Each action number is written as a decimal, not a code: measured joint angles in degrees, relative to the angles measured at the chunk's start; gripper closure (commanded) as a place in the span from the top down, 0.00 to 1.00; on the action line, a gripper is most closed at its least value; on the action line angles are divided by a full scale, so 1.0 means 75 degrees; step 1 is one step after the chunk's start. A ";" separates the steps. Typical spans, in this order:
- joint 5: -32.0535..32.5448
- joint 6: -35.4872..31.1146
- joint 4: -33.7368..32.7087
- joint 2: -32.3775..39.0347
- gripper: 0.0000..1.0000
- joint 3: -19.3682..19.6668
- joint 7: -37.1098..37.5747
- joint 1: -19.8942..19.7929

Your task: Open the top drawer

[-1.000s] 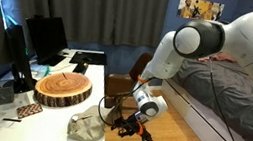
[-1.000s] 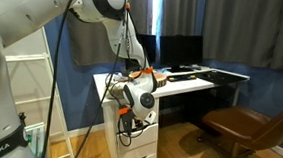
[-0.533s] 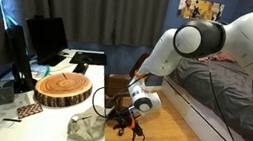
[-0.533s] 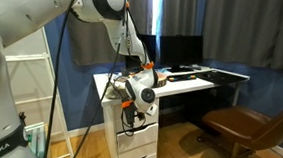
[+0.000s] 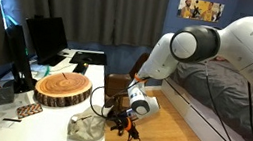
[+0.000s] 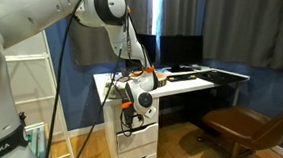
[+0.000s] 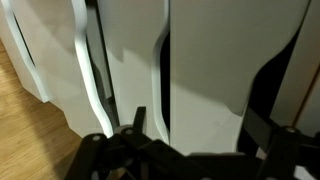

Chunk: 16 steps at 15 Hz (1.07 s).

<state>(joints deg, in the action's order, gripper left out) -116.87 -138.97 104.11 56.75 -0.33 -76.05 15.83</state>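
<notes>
The white desk (image 6: 181, 87) has a stack of white drawers under its near end. The top drawer (image 6: 146, 123) has a flat white front just below the desk top and looks shut; nothing of its inside shows. My gripper (image 6: 128, 109) hangs right in front of it, fingers toward the front. In an exterior view the gripper (image 5: 125, 123) is low beside the desk's end. In the wrist view the picture is turned: drawer fronts stand as upright white panels. My gripper (image 7: 200, 135) is open, with dark fingers (image 7: 135, 122) on either side of one white front (image 7: 225, 60), holding nothing.
A round wooden slab (image 5: 63, 88), a monitor (image 5: 43, 36) and small items sit on the desk. A brown chair (image 6: 247, 124) stands beside the desk. A bed (image 5: 225, 90) lies behind the arm. The floor is wood (image 7: 30, 140). Lower drawers (image 6: 141, 154) sit below.
My gripper has risen a little and moved closer in to the drawer fronts at the desk's end. The drawers have not moved.
</notes>
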 measured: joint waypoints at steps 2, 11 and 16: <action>-0.0113 0.0168 -0.0076 0.0188 1.00 -0.0001 0.0000 -0.0001; -0.0333 0.1338 -0.0236 0.0618 1.00 0.0006 0.0000 -0.0304; -0.0333 0.1857 -0.0286 0.0620 1.00 -0.0008 0.0000 -0.0457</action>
<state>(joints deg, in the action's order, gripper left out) -119.37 -125.05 101.97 61.41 -0.39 -76.05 12.40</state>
